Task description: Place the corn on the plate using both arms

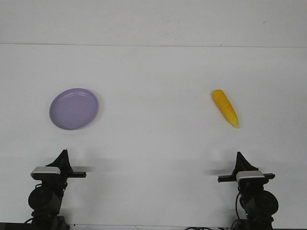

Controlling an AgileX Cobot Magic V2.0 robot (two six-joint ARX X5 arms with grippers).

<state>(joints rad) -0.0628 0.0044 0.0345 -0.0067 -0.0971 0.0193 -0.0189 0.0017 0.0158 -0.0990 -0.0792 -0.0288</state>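
A yellow cob of corn [225, 108] lies on the white table at the right, its pointed end toward the front right. A round lavender plate [74, 109] sits at the left and holds nothing. My left gripper [62, 155] is at the front left, in front of the plate and well short of it. My right gripper [239, 157] is at the front right, in front of the corn and apart from it. Both grippers point away from me with their tips together, and neither holds anything.
The white table [153, 143] reaches back to an edge line, with a pale wall behind it. Only the plate and the corn lie on it. A wide stretch of bare table separates them.
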